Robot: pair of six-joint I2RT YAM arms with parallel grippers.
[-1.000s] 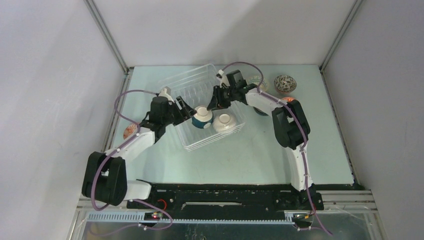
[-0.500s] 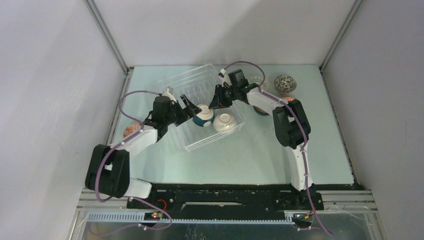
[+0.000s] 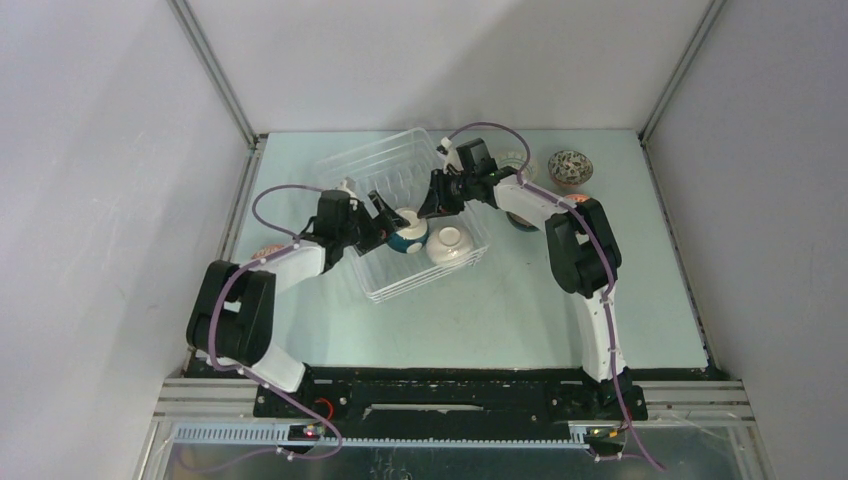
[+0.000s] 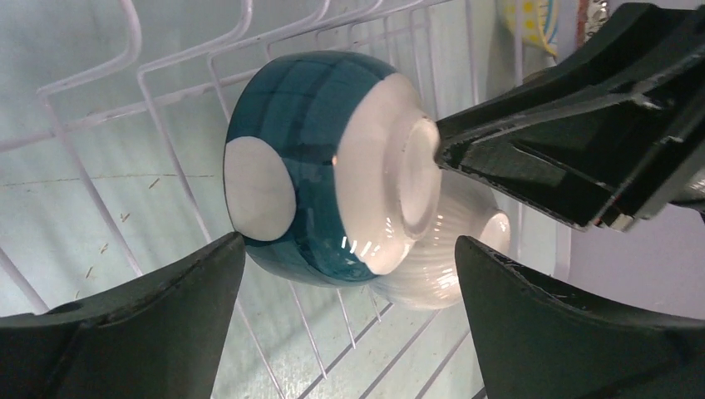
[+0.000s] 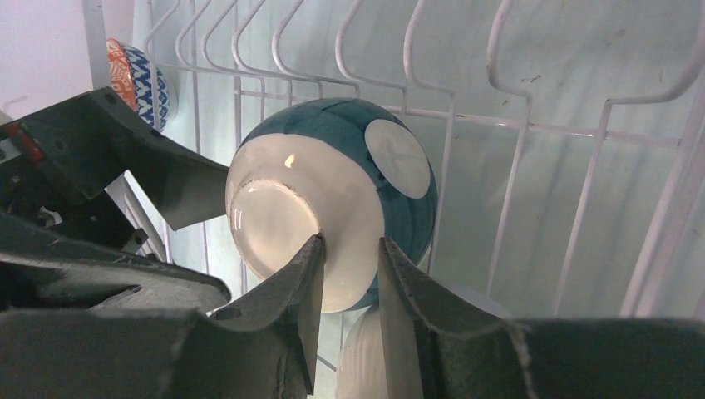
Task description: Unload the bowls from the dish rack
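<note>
The white wire dish rack (image 3: 385, 175) sits mid-table. Inside it, a dark teal bowl with white dots (image 3: 408, 238) lies on its side against a plain white ribbed bowl (image 3: 450, 243). My left gripper (image 3: 383, 222) is open. Its fingers (image 4: 166, 316) flank the teal bowl (image 4: 308, 166) without touching it, close in front of the rim side. My right gripper (image 3: 430, 203) is closed to a narrow gap at the teal bowl's white foot (image 5: 274, 224). Its tips (image 5: 312, 266) press on the foot's edge.
Outside the rack stand a speckled bowl (image 3: 570, 166) and a pale bowl (image 3: 513, 158) at the back right. Two more sit under the right arm (image 3: 575, 200). A red-patterned bowl (image 3: 262, 256) is half hidden by the left arm. Rack tines (image 5: 507, 208) surround the teal bowl.
My left arm has reached right, further into the rack, and its open fingers now sit on both sides of the teal bowl. The right gripper has stayed at the bowl's foot.
</note>
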